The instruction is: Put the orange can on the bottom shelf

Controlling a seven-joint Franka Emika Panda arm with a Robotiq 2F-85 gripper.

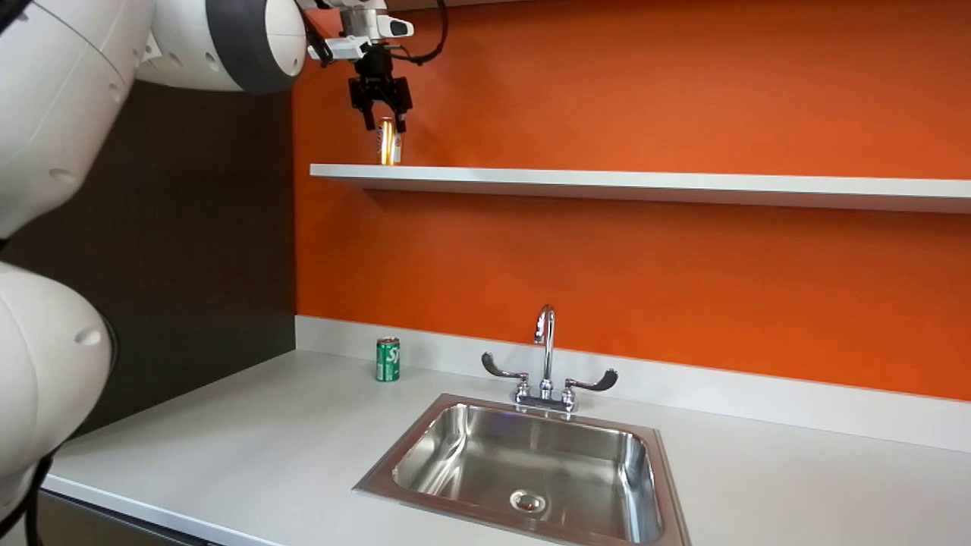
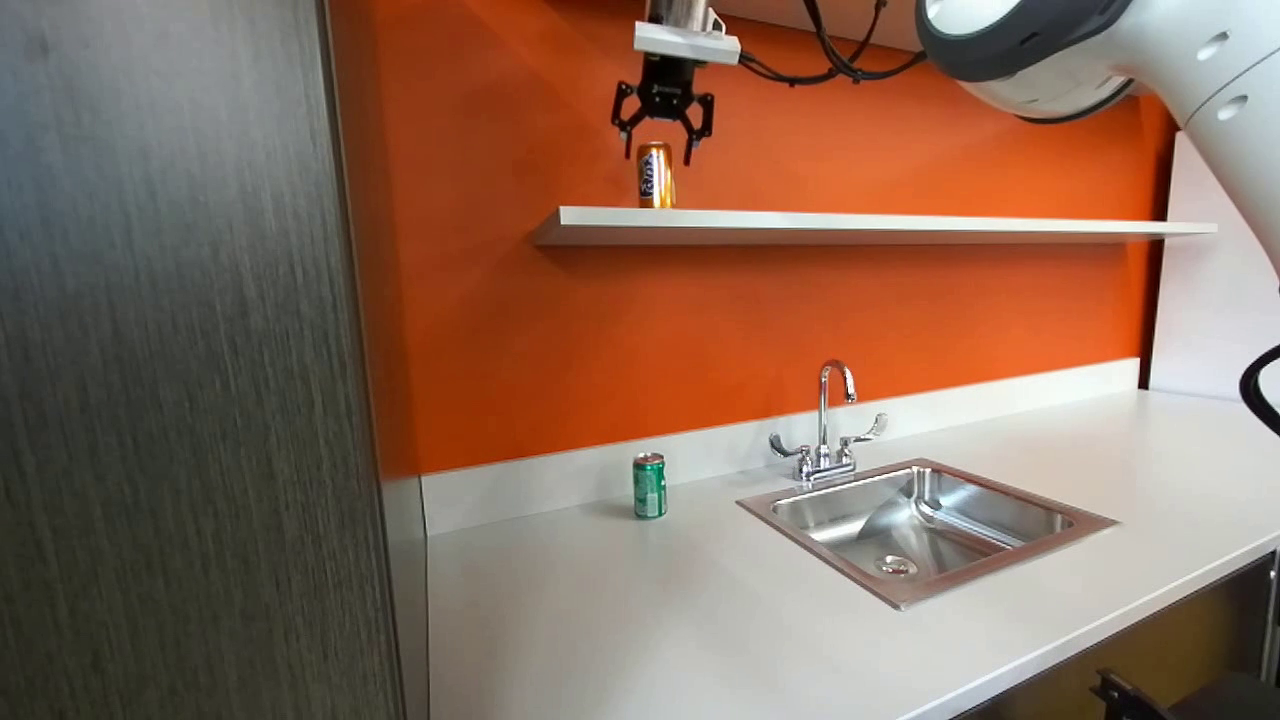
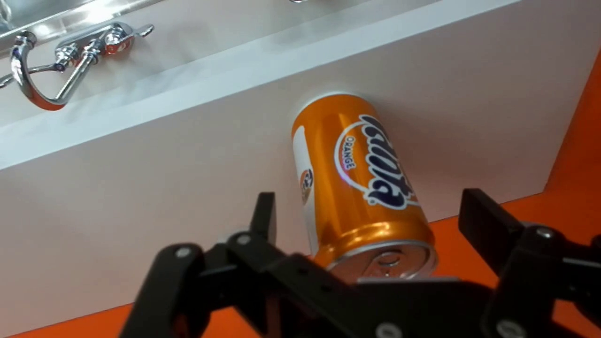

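The Panda arm (image 1: 72, 106) stands at ten o'clock in an exterior view. Its Robotiq gripper (image 1: 385, 126) hangs at eleven, pointing to six. The fingers (image 3: 488, 230) are spread apart.

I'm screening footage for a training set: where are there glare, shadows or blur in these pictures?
Wrist view: glare on the rim of the sink, a soft shadow on the bottom shelf beside the orange can, which looks sharp. Both exterior views: bright reflections inside the sink, a soft shadow on the orange wall beneath that shelf, no obvious motion blur.
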